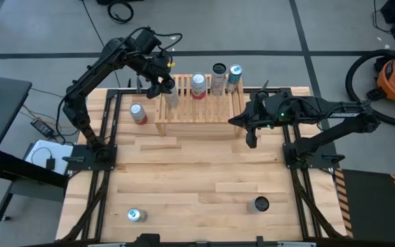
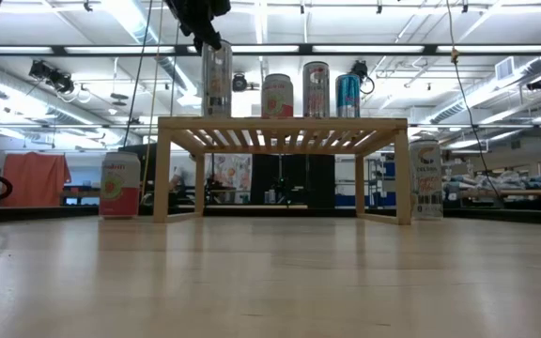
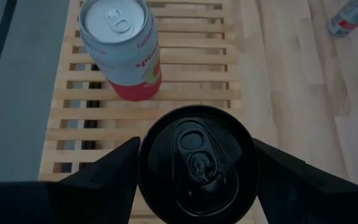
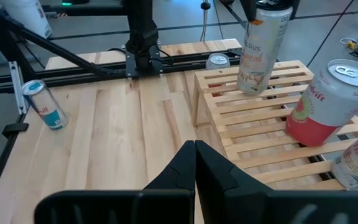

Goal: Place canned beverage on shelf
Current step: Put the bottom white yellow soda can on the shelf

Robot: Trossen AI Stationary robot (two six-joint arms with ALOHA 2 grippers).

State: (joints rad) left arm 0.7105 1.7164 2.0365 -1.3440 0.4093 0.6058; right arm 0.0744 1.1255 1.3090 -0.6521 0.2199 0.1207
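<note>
My left gripper [image 1: 164, 77] straddles a tall can [image 2: 216, 79] standing on the shelf [image 1: 201, 110] at the table's 12 o'clock, fingers [image 3: 107, 168] spread beside it. Whether they press it, I cannot tell. My right gripper [image 1: 251, 139], pinched together and empty, waits at the shelf's 4 o'clock.

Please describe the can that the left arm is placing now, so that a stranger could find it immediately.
Find the wooden shelf at the table's far edge, with four cans in a row on top. Take the can at its left end, between the left gripper's fingers. It is tall, slim and silver with a black lid; its neighbour is shorter, red and white.
</note>
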